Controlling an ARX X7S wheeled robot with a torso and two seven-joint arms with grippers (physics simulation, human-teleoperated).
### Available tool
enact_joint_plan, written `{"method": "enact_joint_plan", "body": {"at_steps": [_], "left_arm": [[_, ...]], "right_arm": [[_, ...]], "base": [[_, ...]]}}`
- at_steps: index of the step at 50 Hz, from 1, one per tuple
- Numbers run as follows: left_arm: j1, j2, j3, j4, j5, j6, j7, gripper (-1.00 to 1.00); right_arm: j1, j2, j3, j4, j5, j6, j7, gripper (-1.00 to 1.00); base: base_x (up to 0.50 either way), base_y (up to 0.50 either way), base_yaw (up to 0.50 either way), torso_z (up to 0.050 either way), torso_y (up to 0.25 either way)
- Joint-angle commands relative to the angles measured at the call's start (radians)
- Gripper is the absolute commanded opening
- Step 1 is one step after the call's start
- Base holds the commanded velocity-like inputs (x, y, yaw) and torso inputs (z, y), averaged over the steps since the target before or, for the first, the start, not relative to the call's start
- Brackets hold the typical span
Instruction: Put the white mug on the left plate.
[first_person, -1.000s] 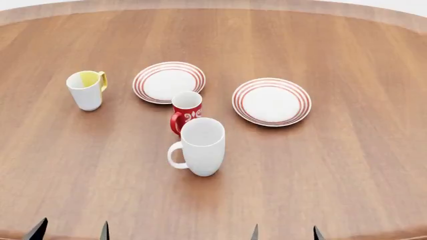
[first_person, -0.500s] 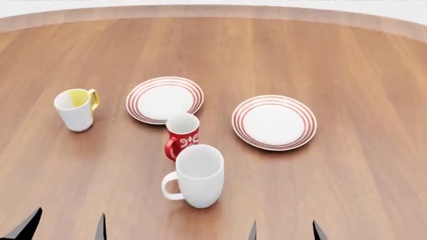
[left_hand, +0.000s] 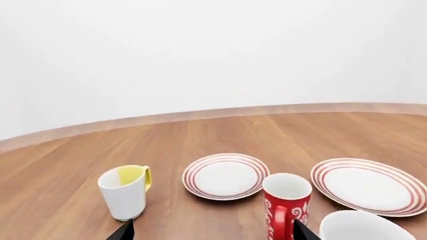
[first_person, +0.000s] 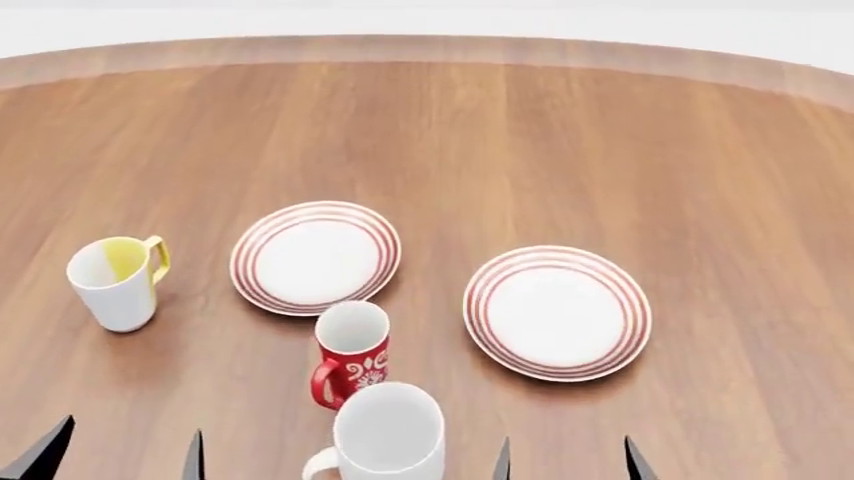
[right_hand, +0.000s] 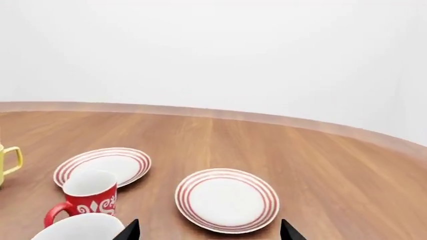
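In the head view the white mug (first_person: 388, 435) stands upright at the bottom edge of the picture (first_person: 561, 130), just behind it the red mug (first_person: 352, 352), with the left plate (first_person: 316, 258) farther back, the right plate (first_person: 557, 312) beside it and the yellow mug (first_person: 118, 281) off to the left; the left gripper (first_person: 123, 452) and right gripper (first_person: 565, 462) show only fingertips, spread apart and empty. The left wrist view shows the white mug's rim (left_hand: 367, 227) near the red mug (left_hand: 285, 204), apart from the left plate (left_hand: 225, 176), to the right of the gripper's (left_hand: 210, 233) separated tips. The right wrist view shows the white mug's rim (right_hand: 79, 227) below the red mug (right_hand: 83, 197), the left plate (right_hand: 103, 165) beyond, and that gripper's (right_hand: 209, 231) tips likewise parted.
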Motion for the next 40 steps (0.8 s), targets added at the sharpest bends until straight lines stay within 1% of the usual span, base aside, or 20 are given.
{"method": "enact_joint_plan", "body": {"at_steps": [1, 11, 18, 40], "left_arm": [[0.028, -0.015, 0.004, 0.072, -0.015, -0.021, -0.010, 1.00], [0.029, -0.027, 0.025, 0.067, -0.001, -0.019, -0.015, 1.00], [0.022, -0.025, 0.029, 0.025, -0.006, 0.006, -0.020, 1.00], [0.019, -0.036, 0.044, 0.014, -0.016, 0.014, -0.034, 1.00]], "right_arm": [[-0.015, 0.013, -0.012, -0.055, 0.004, 0.019, 0.014, 1.00], [-0.014, 0.025, -0.026, -0.071, -0.002, 0.038, 0.023, 1.00], [-0.003, 0.024, -0.031, -0.043, 0.005, 0.024, 0.027, 1.00], [-0.006, 0.037, -0.039, -0.021, 0.023, -0.001, 0.040, 1.00]], "base": [[0.37, 0.00, 0.00, 0.000, 0.000], [0.37, 0.00, 0.00, 0.000, 0.000], [0.37, 0.00, 0.00, 0.000, 0.000], [0.37, 0.00, 0.00, 0.000, 0.001]]}}
